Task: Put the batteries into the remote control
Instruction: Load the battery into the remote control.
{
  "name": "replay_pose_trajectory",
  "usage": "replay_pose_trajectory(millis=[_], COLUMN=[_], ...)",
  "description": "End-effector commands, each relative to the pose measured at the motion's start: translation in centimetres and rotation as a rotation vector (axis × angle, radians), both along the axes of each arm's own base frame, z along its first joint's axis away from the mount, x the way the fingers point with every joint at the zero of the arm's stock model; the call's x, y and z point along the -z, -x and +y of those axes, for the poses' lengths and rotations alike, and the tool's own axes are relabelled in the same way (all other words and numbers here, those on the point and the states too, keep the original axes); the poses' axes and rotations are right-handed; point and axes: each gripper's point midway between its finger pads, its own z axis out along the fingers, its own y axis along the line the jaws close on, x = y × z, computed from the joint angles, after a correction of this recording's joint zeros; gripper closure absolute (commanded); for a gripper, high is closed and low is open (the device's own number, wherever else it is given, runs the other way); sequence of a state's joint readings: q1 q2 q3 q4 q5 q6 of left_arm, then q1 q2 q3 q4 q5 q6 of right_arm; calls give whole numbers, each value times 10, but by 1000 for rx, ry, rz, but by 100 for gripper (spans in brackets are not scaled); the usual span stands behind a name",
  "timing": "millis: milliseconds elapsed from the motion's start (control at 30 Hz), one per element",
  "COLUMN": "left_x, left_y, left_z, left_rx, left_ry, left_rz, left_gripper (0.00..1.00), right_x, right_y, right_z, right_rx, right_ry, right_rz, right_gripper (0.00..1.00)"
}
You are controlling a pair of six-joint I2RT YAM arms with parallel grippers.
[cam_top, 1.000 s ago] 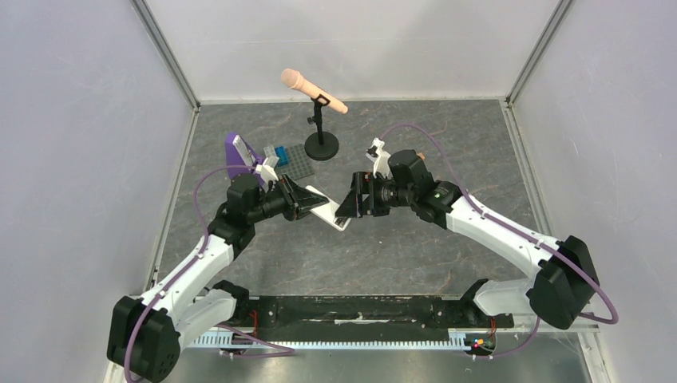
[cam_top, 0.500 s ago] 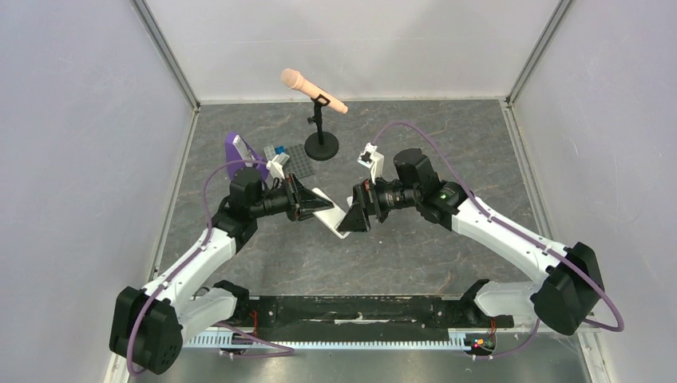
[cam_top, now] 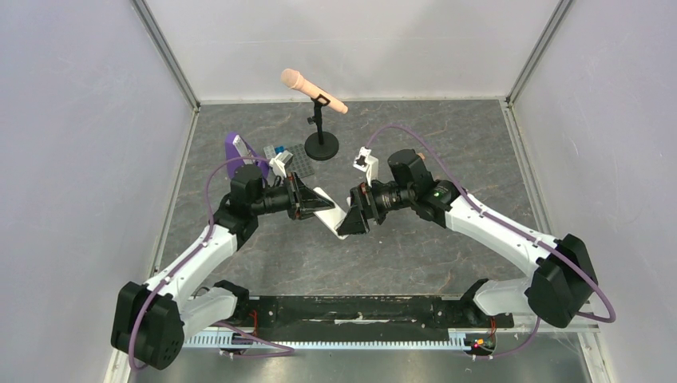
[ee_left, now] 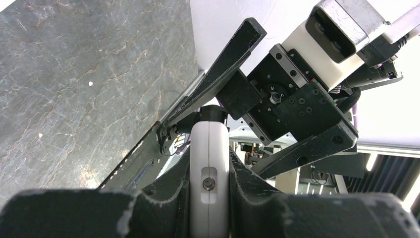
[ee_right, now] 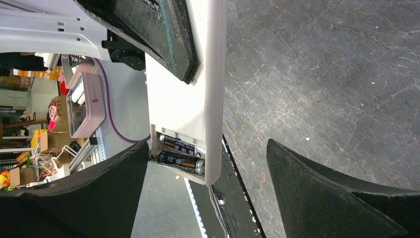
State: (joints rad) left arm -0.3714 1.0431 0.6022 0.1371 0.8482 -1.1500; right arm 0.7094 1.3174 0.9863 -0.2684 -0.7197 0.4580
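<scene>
The white remote control [cam_top: 331, 211] hangs above the table's middle, held at its far end by my left gripper [cam_top: 316, 203], which is shut on it. In the left wrist view the remote control [ee_left: 209, 173] stands edge-on between the two dark fingers. Its back compartment is uncovered, and the batteries [ee_right: 181, 162] lie side by side in it, two dark cells with printed labels. My right gripper [ee_right: 208, 148] is open, its jaws straddling that battery end. The left finger [ee_right: 119, 188] is close to the lower cell's tip; the right finger [ee_right: 317, 188] stands well clear.
A pink microphone [cam_top: 313, 90] on a black stand [cam_top: 322, 147] is at the back centre. A grey slab [cam_top: 297, 159] with a purple stand [cam_top: 235, 148] and small blocks sits behind my left gripper. A dark stone tabletop [cam_top: 415, 255] lies below.
My right gripper has swung slightly left and nearer, and its jaws have spread wider around the remote's battery end. The left gripper has barely moved, still holding the remote.
</scene>
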Motion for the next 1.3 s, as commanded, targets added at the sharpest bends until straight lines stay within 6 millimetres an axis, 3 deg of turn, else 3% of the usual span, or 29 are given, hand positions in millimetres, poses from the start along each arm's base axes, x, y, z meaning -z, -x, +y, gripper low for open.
replay_pose_trajectory(millis=[0, 400, 867, 933, 1000, 1067, 1267], left_x=[-27, -40, -46, -45, -45, -43, -36], left_y=[1, 16, 35, 34, 32, 31, 26], left_z=[-4, -5, -1, -1, -1, -1, 0], left_rx=[54, 137, 210, 206, 200, 191, 166], left_ry=[46, 159, 164, 163, 160, 152, 131], left_rz=[-105, -107, -181, -178, -177, -174, -166], left_gripper=[98, 98, 98, 98, 98, 98, 98], right_x=[2, 13, 0, -4, -9, -17, -40], right_y=[-1, 0, 1, 3, 4, 4, 10], right_z=[2, -2, 4, 5, 5, 5, 7], right_rx=[-20, -27, -14, -18, -16, -11, -29], right_ry=[-7, 6, -88, -106, -120, -149, -240], right_rz=[-14, -1, 70, 82, 88, 75, 86], right_gripper=[11, 28, 43, 36, 18, 9, 5])
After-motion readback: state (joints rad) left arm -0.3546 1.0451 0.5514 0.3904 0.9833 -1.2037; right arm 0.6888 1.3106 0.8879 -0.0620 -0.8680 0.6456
